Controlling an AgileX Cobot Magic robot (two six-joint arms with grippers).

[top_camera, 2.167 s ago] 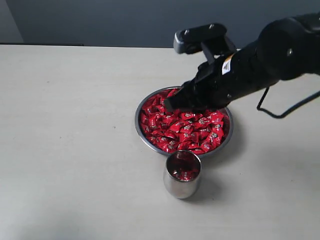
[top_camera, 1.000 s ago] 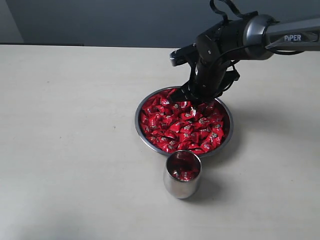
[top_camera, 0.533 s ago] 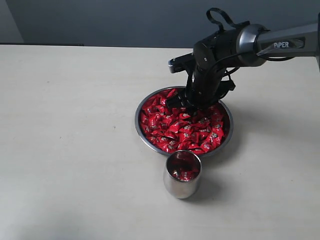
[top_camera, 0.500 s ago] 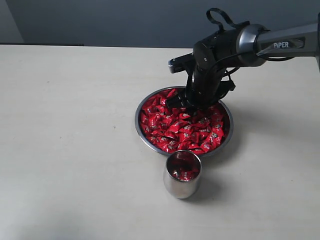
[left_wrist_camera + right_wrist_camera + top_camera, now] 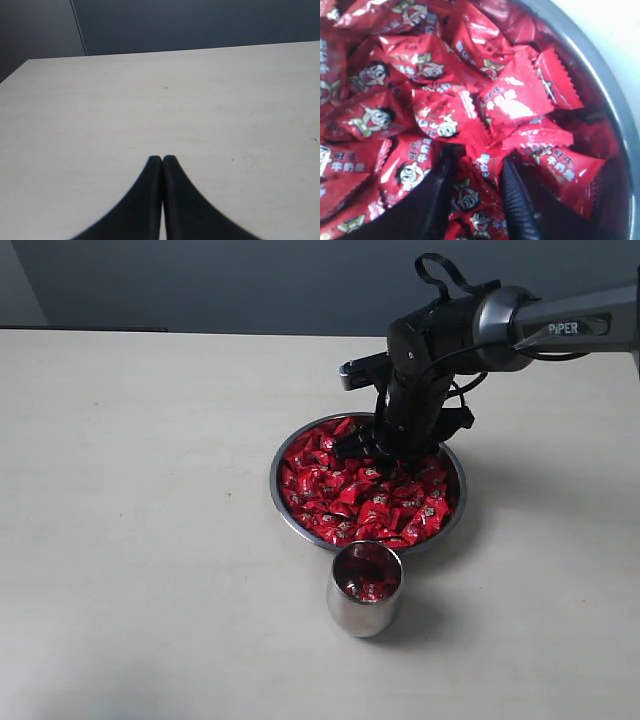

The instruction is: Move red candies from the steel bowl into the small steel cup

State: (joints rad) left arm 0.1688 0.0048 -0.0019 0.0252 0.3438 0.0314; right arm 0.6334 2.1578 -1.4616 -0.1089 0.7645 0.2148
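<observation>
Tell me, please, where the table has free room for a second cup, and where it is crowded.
In the exterior view the table is bare left of the bowl and cup, and again right of the cup. Crowded: the narrow spot between cup and bowl, and over the bowl, where the right gripper reaches into the candies.

The right arm (image 5: 585, 318) bears the white word "PIPER" — the red candies (image 5: 512, 102) carry white Chinese characters, too blurred to read surely.

table (image 5: 150, 540) — pale beige, matte | wall (image 5: 200, 280) — dark grey-blue, behind table
</observation>
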